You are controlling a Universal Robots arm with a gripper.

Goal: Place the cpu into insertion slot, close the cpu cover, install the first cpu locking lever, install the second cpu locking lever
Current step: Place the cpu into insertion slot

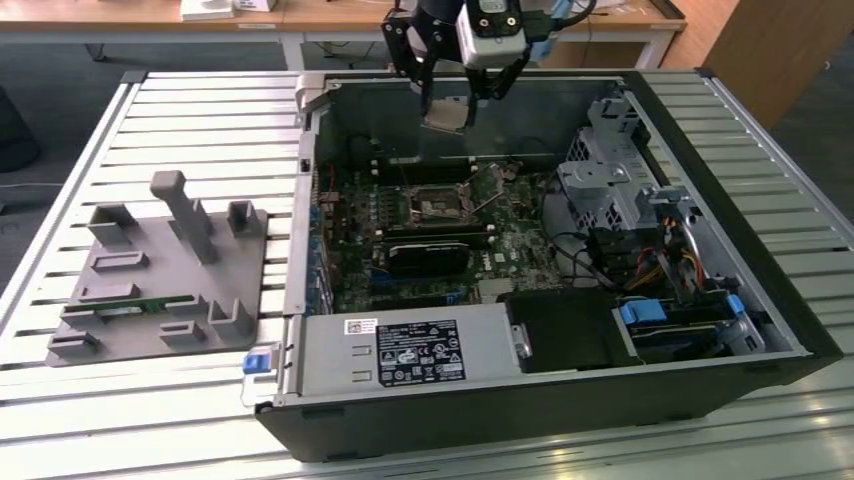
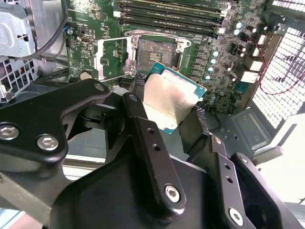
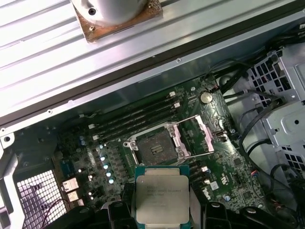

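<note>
My gripper (image 1: 451, 100) hangs over the open computer case, shut on the cpu (image 1: 446, 113), a flat square chip with a pale metal top. The chip sits between the black fingers (image 2: 137, 80) in both wrist views, cpu (image 2: 172, 98) and cpu (image 3: 162, 196). It is held well above the green board, tilted in the exterior view. Below lies the insertion slot (image 1: 438, 206), a dark square socket (image 3: 155, 148) with nothing in it, insertion slot (image 2: 155, 50). The cpu cover (image 3: 198, 136) is a silvery frame swung open beside the socket, cpu cover (image 2: 112, 56).
Memory slots (image 3: 136, 119) run along one side of the socket. A black card (image 1: 427, 255), a power supply (image 1: 400, 355) and a metal drive cage (image 1: 614, 180) fill the case. On the exterior view's left stands a grey fixture plate (image 1: 160, 270).
</note>
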